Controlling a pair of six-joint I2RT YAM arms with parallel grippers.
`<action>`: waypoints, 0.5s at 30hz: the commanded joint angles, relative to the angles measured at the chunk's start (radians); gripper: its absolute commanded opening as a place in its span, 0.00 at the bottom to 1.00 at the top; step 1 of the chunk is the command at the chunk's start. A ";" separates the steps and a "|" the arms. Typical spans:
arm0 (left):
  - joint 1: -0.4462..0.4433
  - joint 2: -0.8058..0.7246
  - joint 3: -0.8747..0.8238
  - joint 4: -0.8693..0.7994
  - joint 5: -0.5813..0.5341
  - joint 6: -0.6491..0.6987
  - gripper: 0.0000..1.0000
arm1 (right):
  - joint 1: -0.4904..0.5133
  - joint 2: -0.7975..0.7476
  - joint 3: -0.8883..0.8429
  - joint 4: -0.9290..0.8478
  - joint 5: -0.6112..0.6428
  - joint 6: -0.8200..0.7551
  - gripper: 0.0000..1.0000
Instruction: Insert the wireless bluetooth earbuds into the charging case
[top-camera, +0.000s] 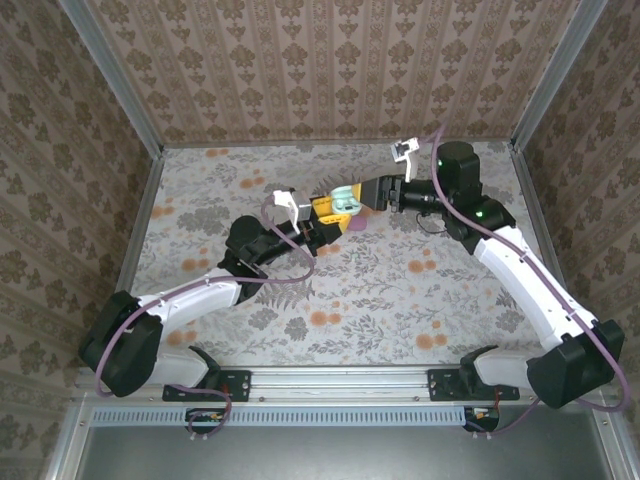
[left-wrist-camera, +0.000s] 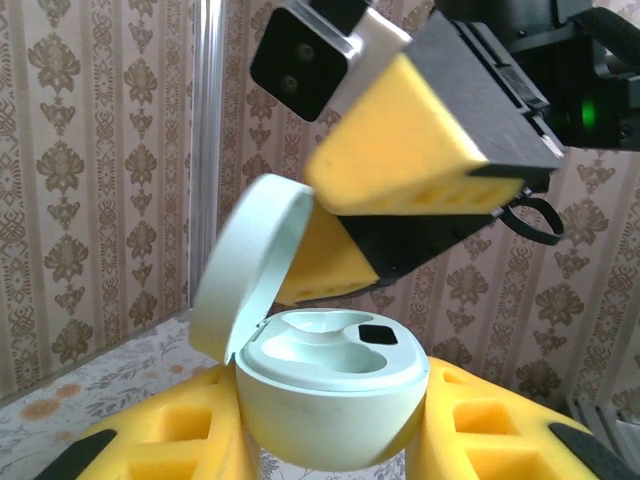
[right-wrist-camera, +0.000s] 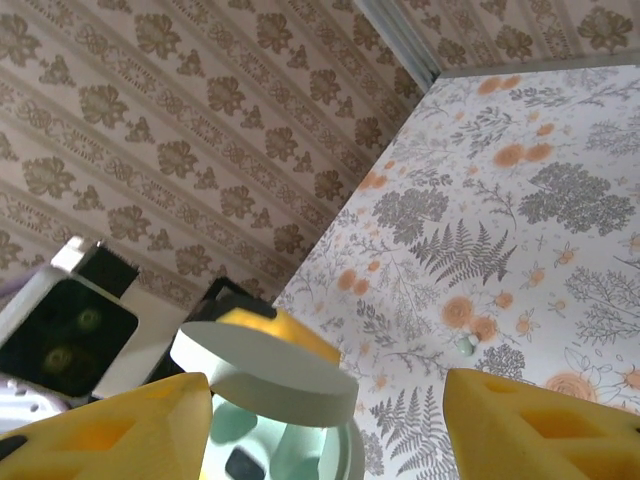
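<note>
One left tool tight around open charging case, right tool agape above.

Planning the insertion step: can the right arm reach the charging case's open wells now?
Probably yes: the left gripper holds the charging case with its lid raised, and the right gripper is open just above the wells.

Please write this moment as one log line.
left gripper: shut on charging case | lid: open | right gripper: open, near lid
</note>
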 joint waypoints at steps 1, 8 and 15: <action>-0.007 -0.017 0.008 0.061 0.025 0.003 0.32 | 0.002 0.018 0.037 -0.036 0.027 0.079 0.65; -0.008 -0.029 -0.006 0.053 -0.018 0.036 0.32 | 0.000 -0.006 0.053 -0.021 0.034 0.157 0.67; -0.004 -0.060 -0.025 0.037 -0.083 0.089 0.33 | -0.017 -0.048 0.041 -0.046 0.016 0.183 0.68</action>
